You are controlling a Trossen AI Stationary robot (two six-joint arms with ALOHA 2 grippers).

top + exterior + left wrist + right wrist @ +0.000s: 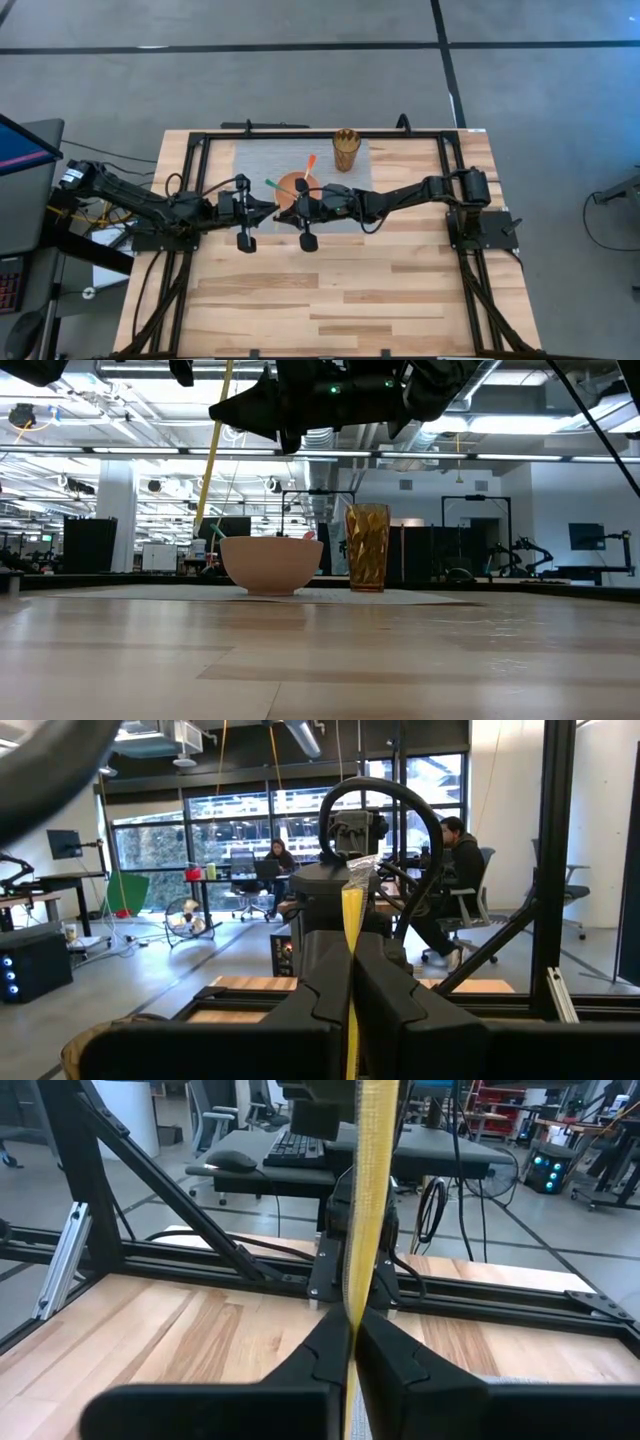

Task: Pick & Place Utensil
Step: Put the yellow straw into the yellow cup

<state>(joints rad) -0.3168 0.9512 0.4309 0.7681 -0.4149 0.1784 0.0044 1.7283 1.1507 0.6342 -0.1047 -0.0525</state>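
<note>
Both grippers meet over a peach bowl (290, 184) (270, 564) on a grey mat. The left gripper (271, 205) (350, 992) and the right gripper (303, 203) (350, 1342) are each shut on a thin yellow utensil (211, 448) (351, 925) (368, 1180). In the low view it hangs slanted in the air, left of the bowl. A green utensil (272, 183) and an orange utensil (310, 164) lean on the bowl's rim. A gold cup (345, 150) (368, 547) stands upright behind the bowl. My left gripper pinches the yellow utensil's handle (351, 955) between its two fingers, which lie across it. The utensil stands up past the fingers, lifted clear of the table. My right gripper pinches the same handle (352, 1305) between its two fingers, also across it. The yellow strip runs on past the fingers and out of the wrist view.
Black rails (320, 133) frame the table's far and side edges. Bare wooden table (330, 300) lies toward the near edge. People sit at desks in the room beyond, seen in the left wrist view.
</note>
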